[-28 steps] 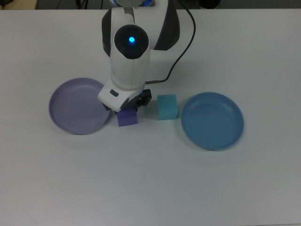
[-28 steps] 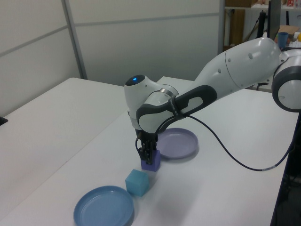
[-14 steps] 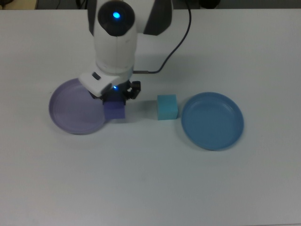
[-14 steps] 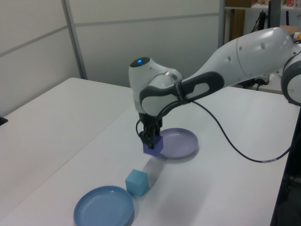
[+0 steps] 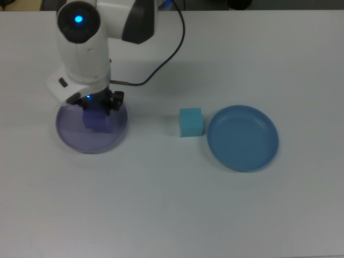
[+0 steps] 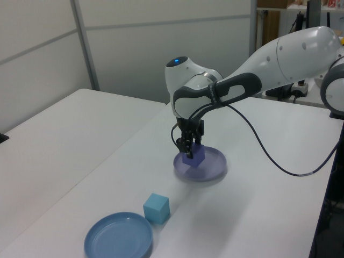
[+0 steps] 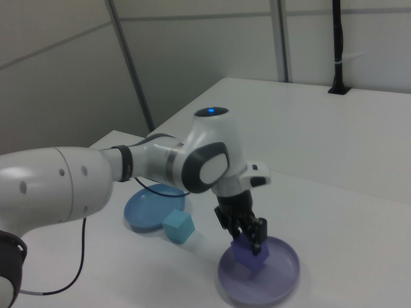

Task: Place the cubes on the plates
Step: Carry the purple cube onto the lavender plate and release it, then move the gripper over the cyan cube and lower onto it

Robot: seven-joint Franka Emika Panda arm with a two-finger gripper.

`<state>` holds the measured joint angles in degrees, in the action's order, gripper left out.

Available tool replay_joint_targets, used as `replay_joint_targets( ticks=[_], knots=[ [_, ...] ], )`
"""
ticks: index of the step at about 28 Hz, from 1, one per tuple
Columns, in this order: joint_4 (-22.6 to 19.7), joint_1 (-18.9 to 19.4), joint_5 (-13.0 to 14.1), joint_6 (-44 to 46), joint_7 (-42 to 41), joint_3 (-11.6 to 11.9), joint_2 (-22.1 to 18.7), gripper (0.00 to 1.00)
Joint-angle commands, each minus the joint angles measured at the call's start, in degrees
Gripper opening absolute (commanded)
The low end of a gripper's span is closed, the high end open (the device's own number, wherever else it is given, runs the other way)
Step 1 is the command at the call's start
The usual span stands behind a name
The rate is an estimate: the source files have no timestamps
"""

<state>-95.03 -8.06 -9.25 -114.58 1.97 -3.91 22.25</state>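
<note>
Moved over lavender plate [image 5: 70, 137] — claw [image 6: 188, 152] gripping purple cube [image 7: 250, 257]

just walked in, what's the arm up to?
The gripper is shut on the purple cube and holds it over the lavender plate, which sits at the top view's left. It looks just above the plate or barely touching; I can't tell which. The turquoise cube sits on the table, just beside the blue plate and not on it. So one cube is about to be placed, and the other is untouched.
</note>
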Motion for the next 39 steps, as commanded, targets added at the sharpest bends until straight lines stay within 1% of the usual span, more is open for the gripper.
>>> replay_joint_targets(
  ticks=[1,2,4,5,6,7,8,14,15,19,20,23,24,25,29,30,35,36,39],
  knots=[
    [-0.9,-0.8,-1.1,-1.1,0.1,0.3,0.5,0.31],
    [-1.0,-0.8,-1.1,-1.1,0.1,0.3,0.4,0.39],
    [-1.0,-0.8,-1.1,-1.0,-0.2,0.3,0.3,0.47],
    [-1.0,-0.7,-1.1,-1.0,-0.5,0.3,0.2,0.58],
    [-1.0,-0.7,-1.1,-1.0,-0.6,0.3,0.2,0.73],
    [-1.0,-0.6,-1.0,-1.0,-0.6,0.3,0.2,0.92],
    [-0.9,-0.5,-1.1,-1.0,-0.6,0.3,0.2,1.0],
    [-0.4,0.0,-0.6,-0.5,-0.6,-0.3,-1.6,1.0],
    [-0.5,0.4,-0.2,-0.4,-0.3,-0.4,-2.4,1.0],
    [-0.4,1.9,0.0,1.3,0.3,-1.5,-3.0,1.0],
    [-0.4,2.7,0.5,1.8,0.3,-1.5,-3.8,1.0],
    [-0.5,4.4,1.2,1.9,0.3,-1.6,-4.5,1.0],
    [-0.5,5.2,1.7,1.9,0.3,-1.6,-4.4,1.0],
    [-0.7,7.1,2.6,1.8,0.4,-1.6,-4.2,1.0],
    [-0.9,10.0,2.9,1.3,0.8,-1.7,-3.5,1.0],
    [-0.9,11.2,2.9,1.2,0.8,-1.8,-3.3,1.0],
    [-1.1,13.3,3.0,1.2,0.8,-2.6,-2.2,1.0],
    [-1.1,13.7,3.0,1.2,0.8,-3.3,-1.9,1.0],
    [-1.2,14.2,3.0,1.2,0.8,-4.2,-1.2,1.0]
  ],
)
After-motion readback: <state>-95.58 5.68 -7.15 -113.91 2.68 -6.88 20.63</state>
